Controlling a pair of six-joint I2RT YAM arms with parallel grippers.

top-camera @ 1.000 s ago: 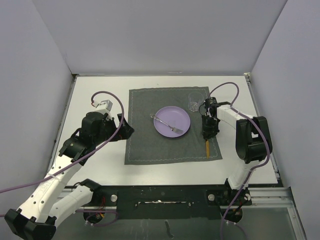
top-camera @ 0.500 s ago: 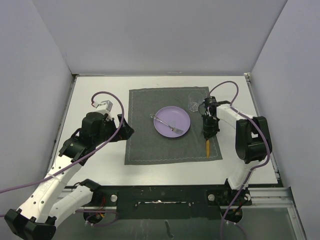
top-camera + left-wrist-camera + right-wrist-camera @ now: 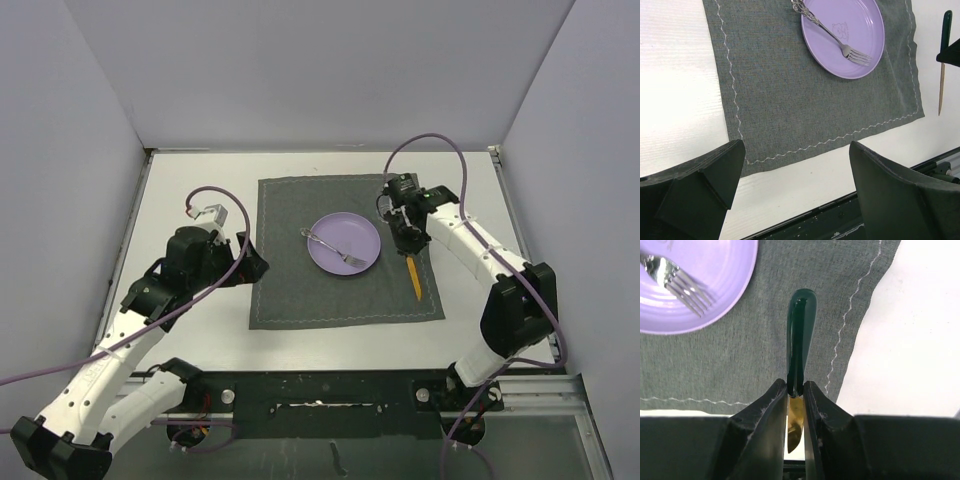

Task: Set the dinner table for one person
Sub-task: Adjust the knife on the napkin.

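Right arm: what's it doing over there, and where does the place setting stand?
The right gripper has its jaws shut on a knife with a dark green handle, gripping where handle meets blade. The knife is over the grey placemat, just right of the purple plate. A fork lies across that plate. Whether the knife touches the mat is unclear. The left gripper hovers open and empty near the placemat's left edge.

Grey placemat (image 3: 290, 285) holds a purple plate (image 3: 358, 230), fork (image 3: 333, 247) lying across it; green-handled knife (image 3: 414, 279) at the plate's 3 o'clock, blade toward 6.
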